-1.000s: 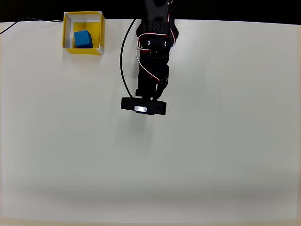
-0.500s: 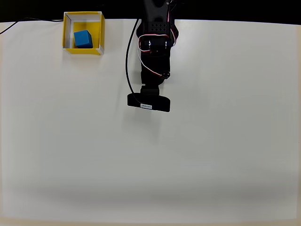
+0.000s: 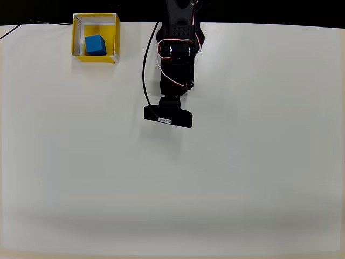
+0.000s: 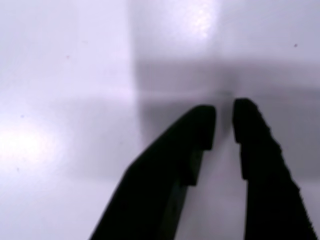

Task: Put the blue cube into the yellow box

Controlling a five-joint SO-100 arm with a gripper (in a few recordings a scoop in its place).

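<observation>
Your gripper point(image 4: 224, 120) points down at bare white table point(image 3: 242, 178), and its two dark fingers point(image 4: 197, 131) stand nearly together with only a thin slit of table showing between the tips. Nothing is held between them. From above, the black arm point(image 3: 177, 59) reaches out from the middle of the table's far edge, and the wrist camera bar point(image 3: 167, 116) sits across its tip, over open tabletop.

Well to the left of the arm in the overhead view, in the far left corner of the table, sits the yellow box point(image 3: 112, 39). The blue cube point(image 3: 95, 44) rests inside it, on the floor, closer to the box's left wall, with yellow floor showing on its right side. Judged from this, the task looks complete and no further grasp should be needed.

If you did have to lift the cube again, expect it to be light, rigid and probably smooth-faced. Take it across two opposite flat faces, coming straight down from above, and open wide enough to clear the box's thin walls, which look easy to knock.
</observation>
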